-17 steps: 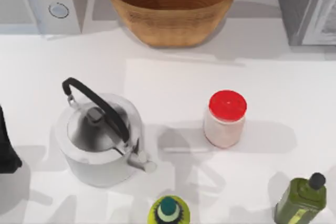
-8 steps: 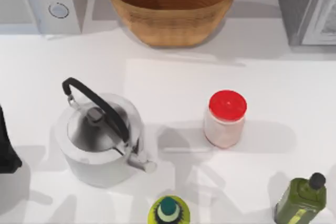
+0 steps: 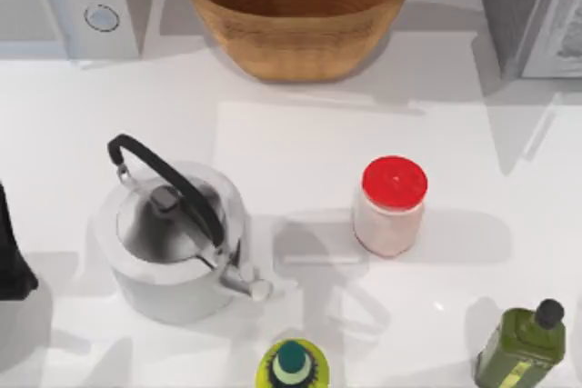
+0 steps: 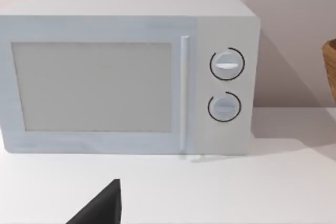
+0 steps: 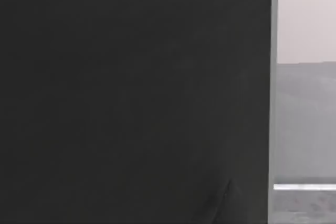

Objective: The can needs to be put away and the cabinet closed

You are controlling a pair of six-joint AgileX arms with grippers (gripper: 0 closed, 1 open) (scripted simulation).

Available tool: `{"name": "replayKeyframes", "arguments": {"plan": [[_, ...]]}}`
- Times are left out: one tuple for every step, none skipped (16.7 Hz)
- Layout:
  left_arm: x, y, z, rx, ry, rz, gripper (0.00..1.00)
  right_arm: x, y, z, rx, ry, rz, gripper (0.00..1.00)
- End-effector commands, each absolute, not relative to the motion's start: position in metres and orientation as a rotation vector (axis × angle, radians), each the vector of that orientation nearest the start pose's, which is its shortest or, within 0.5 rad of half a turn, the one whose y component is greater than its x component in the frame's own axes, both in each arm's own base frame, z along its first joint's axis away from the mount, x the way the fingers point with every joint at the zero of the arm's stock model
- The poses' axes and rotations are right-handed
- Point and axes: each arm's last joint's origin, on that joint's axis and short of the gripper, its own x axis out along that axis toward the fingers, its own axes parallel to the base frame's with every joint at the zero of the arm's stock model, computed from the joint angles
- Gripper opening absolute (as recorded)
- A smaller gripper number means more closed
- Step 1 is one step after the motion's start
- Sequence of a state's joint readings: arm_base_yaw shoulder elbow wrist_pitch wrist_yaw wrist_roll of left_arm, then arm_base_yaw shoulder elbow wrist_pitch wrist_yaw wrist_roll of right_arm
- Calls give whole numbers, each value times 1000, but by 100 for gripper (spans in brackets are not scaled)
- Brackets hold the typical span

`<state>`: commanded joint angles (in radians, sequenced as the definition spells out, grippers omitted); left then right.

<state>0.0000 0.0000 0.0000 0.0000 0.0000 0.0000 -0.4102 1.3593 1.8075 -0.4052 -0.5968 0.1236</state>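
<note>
Cabinet (image 3: 532, 11) at the desk's far right corner; no can stands on the desk (image 3: 300, 129), so it is likely stowed.

The door-closing step seems in hand; the next move calls for a push on the panelled door. The right wrist view is mostly dark. The left arm (image 3: 14, 256) sits parked at the left edge; whether either set of fingers is open or closed cannot be told. Open room lies between the jar (image 3: 391, 204) and the cabinet; the bottle (image 3: 526, 344) guards the near right.

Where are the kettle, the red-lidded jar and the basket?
Kettle (image 3: 173, 243): top view, on its shiny lid.
Red-lidded jar (image 3: 394, 181): top view, on its red lid.
Basket (image 3: 300, 43): top view, on its outer wall.
</note>
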Motion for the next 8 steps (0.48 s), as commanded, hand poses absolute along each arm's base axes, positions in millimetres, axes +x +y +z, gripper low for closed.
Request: {"name": "replayKeyframes", "arguments": {"plan": [[106,-1,160,0,0,0,100,249,-62,526,86,-33,218,100],[106,-1,160,0,0,0,100,250,-42,530,85,-51,231,100],[106,-1,160,0,0,0,100,249,-23,534,84,-68,240,100],[106,-1,160,0,0,0,100,247,-5,537,85,-83,245,100],[106,-1,160,0,0,0,100,244,12,539,86,-96,244,100],[106,-1,160,0,0,0,100,241,26,540,87,-104,237,100],[106,-1,160,0,0,0,100,237,39,540,88,-107,225,100],[106,-1,160,0,0,0,100,234,50,539,87,-106,207,100]]}}
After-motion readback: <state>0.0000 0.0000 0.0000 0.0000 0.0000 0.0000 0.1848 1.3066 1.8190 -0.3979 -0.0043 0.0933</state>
